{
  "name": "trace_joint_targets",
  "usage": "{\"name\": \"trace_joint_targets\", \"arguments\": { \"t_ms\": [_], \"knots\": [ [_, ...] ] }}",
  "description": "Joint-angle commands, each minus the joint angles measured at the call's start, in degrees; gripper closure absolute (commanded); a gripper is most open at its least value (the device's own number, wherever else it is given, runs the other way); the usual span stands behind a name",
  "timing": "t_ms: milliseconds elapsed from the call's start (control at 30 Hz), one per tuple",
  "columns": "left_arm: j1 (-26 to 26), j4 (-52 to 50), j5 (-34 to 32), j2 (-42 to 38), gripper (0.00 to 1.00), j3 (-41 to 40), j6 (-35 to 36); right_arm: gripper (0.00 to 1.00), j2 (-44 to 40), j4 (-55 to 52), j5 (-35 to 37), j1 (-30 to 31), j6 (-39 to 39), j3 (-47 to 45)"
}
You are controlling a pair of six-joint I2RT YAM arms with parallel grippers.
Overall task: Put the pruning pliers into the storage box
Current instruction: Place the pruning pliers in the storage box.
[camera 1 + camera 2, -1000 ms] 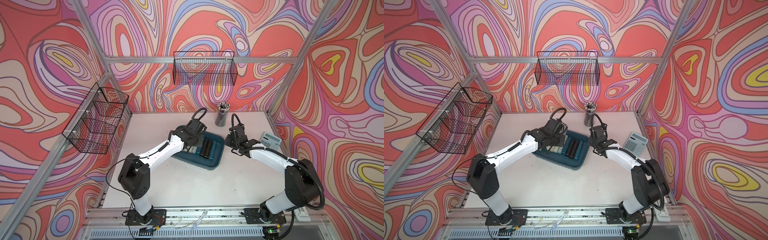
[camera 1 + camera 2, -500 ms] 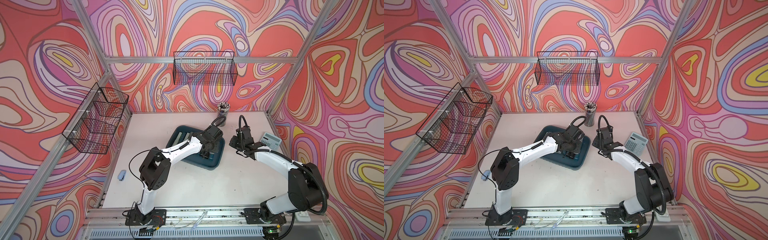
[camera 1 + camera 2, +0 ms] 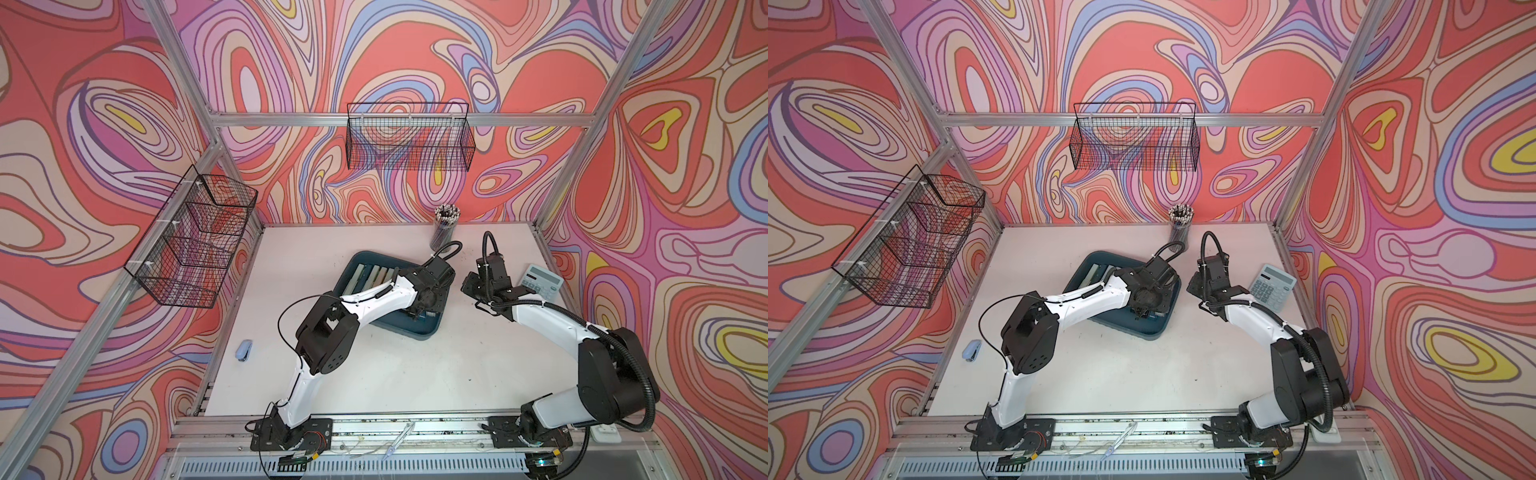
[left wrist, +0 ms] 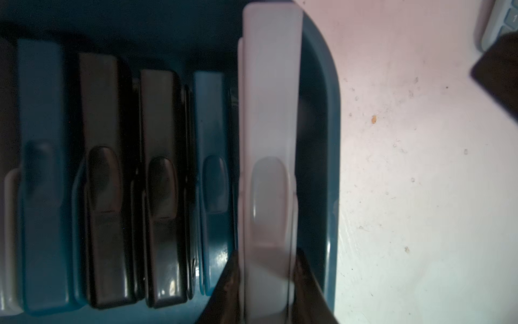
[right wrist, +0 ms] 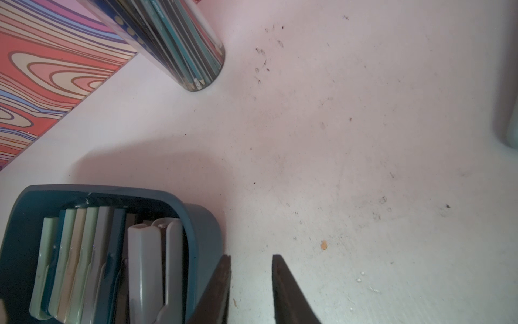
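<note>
**Placing pale grey pruning pliers [image 4: 269, 140] in the storage box [image 4: 332, 140]**

The left gripper [image 4: 266, 291] is clenched on their near end, over the right end of the row, between a teal-blue pair [image 4: 213, 174] and the box's right wall. This looks like the placing step; next calls for a straight drop into that narrow gap, then release. Long axis runs near to far, parallel to the neighbours, free end pointing far. The right gripper [image 5: 251, 261] hangs just right of the box, jaws slightly apart, empty.
</note>
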Motion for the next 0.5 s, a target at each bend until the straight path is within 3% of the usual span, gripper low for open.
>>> {"name": "trace_joint_targets", "arguments": {
  "t_ms": [0, 467],
  "knots": [
    [-0.8, -2.1, -0.5, 1.5, 0.81, 2.3, -0.6, 0.73, -1.5, 1.0, -0.3, -0.3, 0.3, -1.2],
    [-1.5, -2.3, -1.9, 4.2, 0.76, 3.5, 0.0, 0.73, -2.7, 1.4, -0.4, -0.8, 0.3, -2.7]
  ]
}}
